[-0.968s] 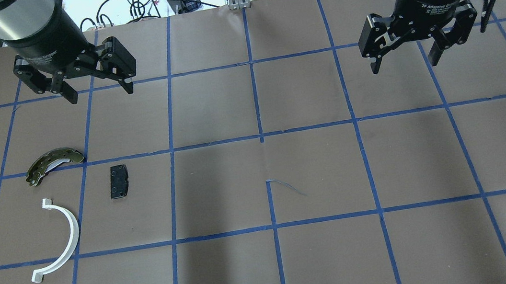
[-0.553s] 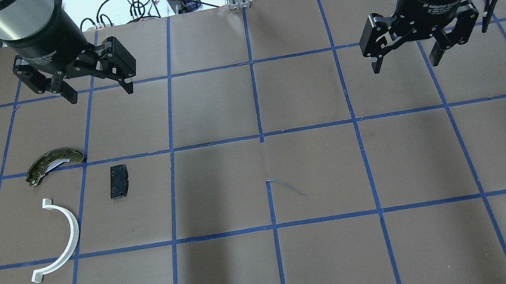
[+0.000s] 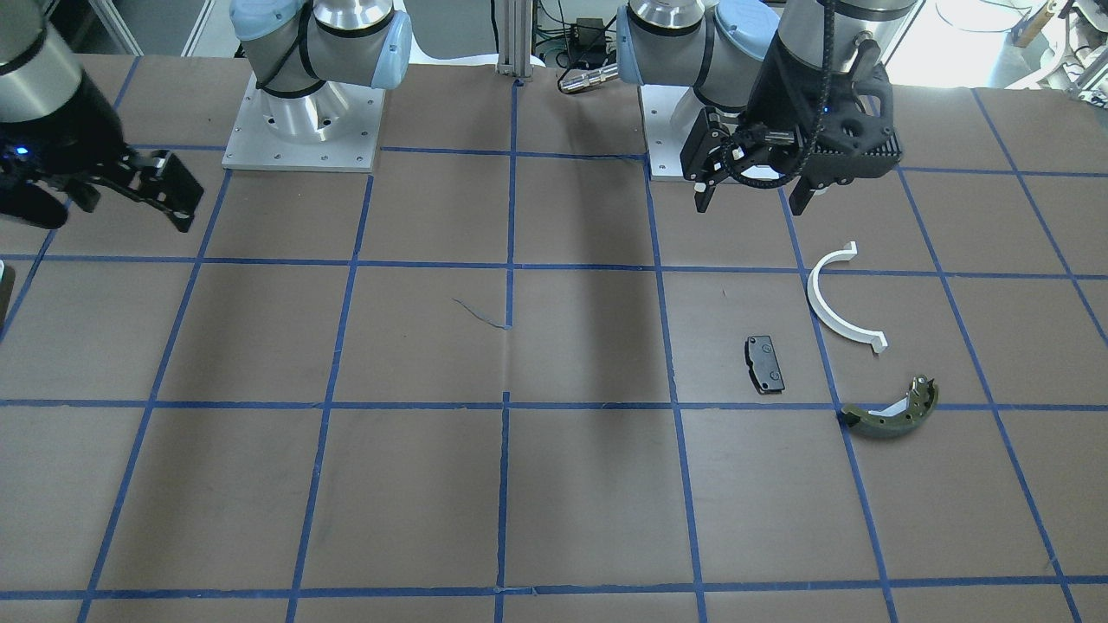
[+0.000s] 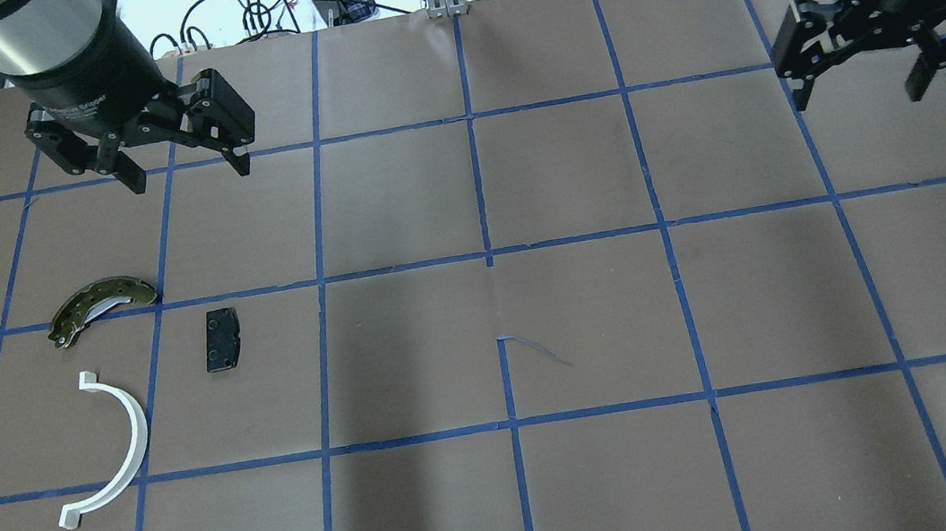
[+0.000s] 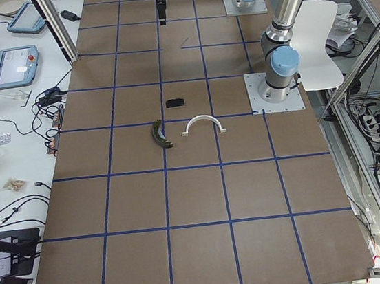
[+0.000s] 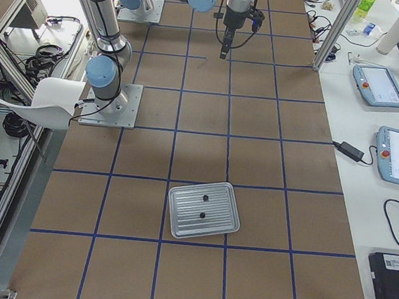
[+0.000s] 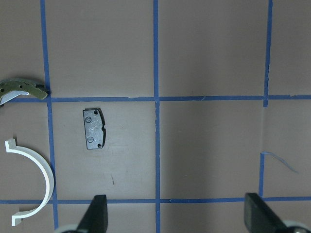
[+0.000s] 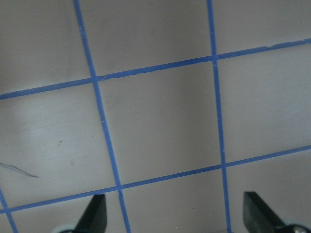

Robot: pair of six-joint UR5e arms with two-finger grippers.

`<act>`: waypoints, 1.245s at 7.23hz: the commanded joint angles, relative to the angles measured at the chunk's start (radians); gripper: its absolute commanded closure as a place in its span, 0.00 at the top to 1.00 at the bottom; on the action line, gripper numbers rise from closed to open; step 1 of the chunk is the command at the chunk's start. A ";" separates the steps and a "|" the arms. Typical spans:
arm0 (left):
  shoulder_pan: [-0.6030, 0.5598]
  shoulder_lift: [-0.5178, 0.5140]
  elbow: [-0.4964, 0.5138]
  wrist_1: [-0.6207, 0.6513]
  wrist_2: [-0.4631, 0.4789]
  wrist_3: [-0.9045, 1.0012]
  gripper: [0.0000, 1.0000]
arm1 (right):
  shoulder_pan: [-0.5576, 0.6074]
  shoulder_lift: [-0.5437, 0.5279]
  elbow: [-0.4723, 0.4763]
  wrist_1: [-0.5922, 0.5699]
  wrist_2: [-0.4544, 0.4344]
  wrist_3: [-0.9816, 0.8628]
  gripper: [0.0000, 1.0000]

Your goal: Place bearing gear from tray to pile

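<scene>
The brake pad (image 7: 94, 129) lies nearest the jaws of the left gripper (image 4: 187, 176), below them; the brake shoe (image 4: 99, 307) and half-ring (image 4: 128, 434) lie farther out, on 1 side. The tray (image 6: 185, 222), 2 small parts (image 6: 206, 195) in it, lies well outside the jaws of the right gripper (image 4: 860, 96).

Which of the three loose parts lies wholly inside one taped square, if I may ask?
The small black rectangular brake pad; the white plastic half-ring and the olive-green curved brake shoe each reach onto blue tape.

One half-ring (image 4: 139, 433), one pad (image 4: 221, 339), one shoe (image 3: 870, 422), one tray (image 6: 217, 220), perhaps two gears (image 6: 206, 195).
</scene>
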 commanded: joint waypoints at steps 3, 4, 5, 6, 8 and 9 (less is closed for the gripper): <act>-0.001 0.000 -0.002 0.000 0.004 0.004 1.00 | -0.277 0.035 0.029 -0.048 -0.012 -0.342 1.00; -0.001 0.000 -0.002 0.000 0.004 0.004 1.00 | -0.338 0.061 0.029 -0.083 -0.012 -0.439 1.00; -0.001 0.000 -0.002 0.000 0.004 0.004 1.00 | -0.400 0.089 0.029 -0.126 -0.012 -0.542 1.00; -0.001 0.000 -0.002 0.000 0.004 0.004 1.00 | -0.463 0.127 0.029 -0.174 -0.012 -0.640 1.00; -0.001 0.000 -0.002 0.000 0.004 0.004 1.00 | -0.554 0.224 0.029 -0.308 -0.010 -0.774 1.00; -0.001 0.000 -0.002 0.000 0.004 0.004 1.00 | -0.592 0.279 0.029 -0.414 -0.012 -0.835 1.00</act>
